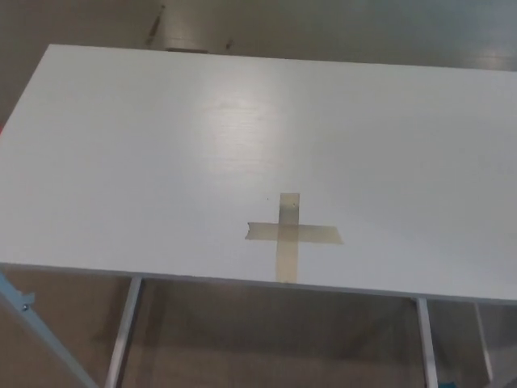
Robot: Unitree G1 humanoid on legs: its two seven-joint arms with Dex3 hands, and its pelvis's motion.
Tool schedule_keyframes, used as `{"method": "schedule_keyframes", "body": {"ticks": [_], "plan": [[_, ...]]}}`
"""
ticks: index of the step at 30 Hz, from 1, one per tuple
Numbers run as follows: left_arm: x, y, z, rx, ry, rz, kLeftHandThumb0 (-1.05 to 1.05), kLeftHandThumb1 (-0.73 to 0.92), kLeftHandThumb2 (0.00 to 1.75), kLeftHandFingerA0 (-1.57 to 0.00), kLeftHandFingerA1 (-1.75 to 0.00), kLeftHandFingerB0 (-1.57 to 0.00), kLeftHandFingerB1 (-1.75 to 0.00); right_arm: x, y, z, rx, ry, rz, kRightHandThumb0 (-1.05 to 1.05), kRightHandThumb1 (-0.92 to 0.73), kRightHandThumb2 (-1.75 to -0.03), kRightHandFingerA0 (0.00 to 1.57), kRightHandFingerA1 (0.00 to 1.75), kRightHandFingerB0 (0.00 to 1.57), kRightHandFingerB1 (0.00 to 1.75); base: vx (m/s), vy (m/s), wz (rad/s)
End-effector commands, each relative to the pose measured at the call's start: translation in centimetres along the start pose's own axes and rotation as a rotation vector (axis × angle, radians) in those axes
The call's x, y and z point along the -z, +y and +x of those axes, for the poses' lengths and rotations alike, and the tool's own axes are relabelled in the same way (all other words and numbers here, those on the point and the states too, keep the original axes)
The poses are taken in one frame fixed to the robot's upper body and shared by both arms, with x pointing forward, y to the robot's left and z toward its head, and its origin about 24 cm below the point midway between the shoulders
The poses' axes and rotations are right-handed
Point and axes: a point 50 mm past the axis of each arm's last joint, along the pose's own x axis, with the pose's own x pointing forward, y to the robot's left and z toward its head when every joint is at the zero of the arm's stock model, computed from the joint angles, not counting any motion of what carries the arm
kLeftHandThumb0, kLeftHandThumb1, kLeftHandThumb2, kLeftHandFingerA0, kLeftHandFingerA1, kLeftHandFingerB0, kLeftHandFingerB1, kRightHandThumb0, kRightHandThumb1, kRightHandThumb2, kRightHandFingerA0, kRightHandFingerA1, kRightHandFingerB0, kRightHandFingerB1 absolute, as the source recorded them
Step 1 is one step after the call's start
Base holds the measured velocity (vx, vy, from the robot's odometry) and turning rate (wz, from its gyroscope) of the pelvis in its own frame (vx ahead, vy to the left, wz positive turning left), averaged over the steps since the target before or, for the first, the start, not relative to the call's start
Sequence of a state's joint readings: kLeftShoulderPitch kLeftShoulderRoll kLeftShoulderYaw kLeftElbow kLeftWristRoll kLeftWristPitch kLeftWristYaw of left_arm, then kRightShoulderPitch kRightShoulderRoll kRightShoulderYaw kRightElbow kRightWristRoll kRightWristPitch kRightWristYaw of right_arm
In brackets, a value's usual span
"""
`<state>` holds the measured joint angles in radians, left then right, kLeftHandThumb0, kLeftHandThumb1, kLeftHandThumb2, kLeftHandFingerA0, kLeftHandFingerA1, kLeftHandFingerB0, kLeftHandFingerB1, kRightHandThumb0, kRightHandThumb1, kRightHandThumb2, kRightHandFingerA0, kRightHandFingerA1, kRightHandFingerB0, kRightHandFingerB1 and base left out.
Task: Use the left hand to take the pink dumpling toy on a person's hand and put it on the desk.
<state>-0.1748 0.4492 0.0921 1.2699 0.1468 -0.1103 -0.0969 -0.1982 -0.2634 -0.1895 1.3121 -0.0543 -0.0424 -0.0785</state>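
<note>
The bench's near edge (pixel 242 279) and its tape cross (pixel 288 234) lie closest — otherwise bare. No pink dumpling toy, no person's hand, neither robot hand in view, so their state can't be told. Risk: reaching blind before the toy is offered.

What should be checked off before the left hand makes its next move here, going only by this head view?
1. Pink dumpling toy in view: not ok, none shows anywhere in the picture.
2. Person's hand offering the toy: not ok, no person shows.
3. Left hand in view and ready: cannot tell, no part of it shows.
4. Right hand out of the way: cannot tell, it does not show either.
5. Room on the desk to set the toy down: ok, the white top carries only a tape cross near the front edge.
6. Desk fully in view: not ok, its right end and left corner run out of the picture.
</note>
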Motion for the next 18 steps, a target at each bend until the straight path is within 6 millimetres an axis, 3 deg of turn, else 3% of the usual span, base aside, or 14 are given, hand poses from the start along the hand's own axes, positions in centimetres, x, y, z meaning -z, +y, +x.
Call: {"method": "schedule_keyframes", "body": {"ticks": [1,18], "plan": [[0.07,0.09,-0.05,0.012,-0.015,-0.015,-0.38,0.61,0.59,-0.69,-0.43,-0.50,-0.38,0.03,-0.32,0.02,0.023,0.000,0.022,-0.25,-0.67,-0.61,0.60,0.43,0.53,0.41,0.00,0.000,0.00],[-0.34,0.12,0.03,0.014,-0.025,0.020,-0.41,0.62,0.59,-0.69,-0.43,-0.51,-0.38,-0.43,-0.37,0.08,-0.004,-0.016,0.047,-0.24,-0.68,-0.61,0.62,0.45,0.53,0.42,0.00,0.000,0.00]]}}
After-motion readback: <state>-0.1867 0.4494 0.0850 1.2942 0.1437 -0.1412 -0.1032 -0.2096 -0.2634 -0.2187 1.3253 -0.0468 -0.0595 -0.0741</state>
